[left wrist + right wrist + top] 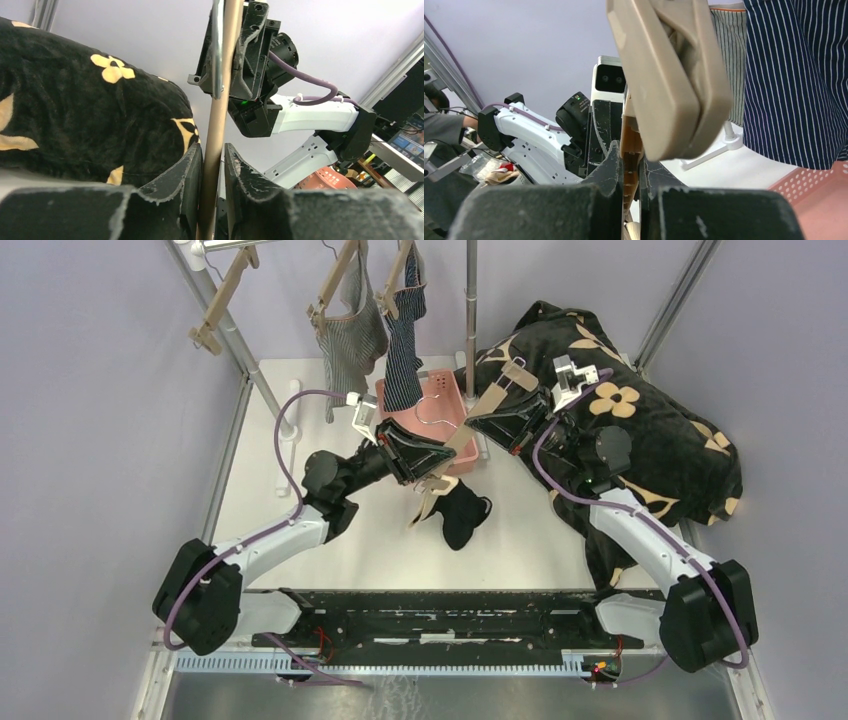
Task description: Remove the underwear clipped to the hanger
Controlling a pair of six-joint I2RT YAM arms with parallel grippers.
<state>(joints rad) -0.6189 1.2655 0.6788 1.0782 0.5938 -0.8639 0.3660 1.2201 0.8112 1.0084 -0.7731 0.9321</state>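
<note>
A tan hanger (470,435) is held slanted over the table between both grippers. My left gripper (428,468) is shut on its bar (222,100), with only a sliver of gap at one finger (240,170). My right gripper (497,410) is shut on a ribbed tan part (631,145) just under a clip (669,75). The black underwear (462,512) is at the hanger's lower end; whether a clip grips it I cannot tell. Grey striped underwear (350,335) and navy striped underwear (403,350) hang clipped on the rail.
A pink basket (440,405) stands behind the held hanger. The big black flowered blanket (640,430) fills the right side, under my right arm. Rack poles (470,300) rise at the back, with an empty hanger (222,300) at the left.
</note>
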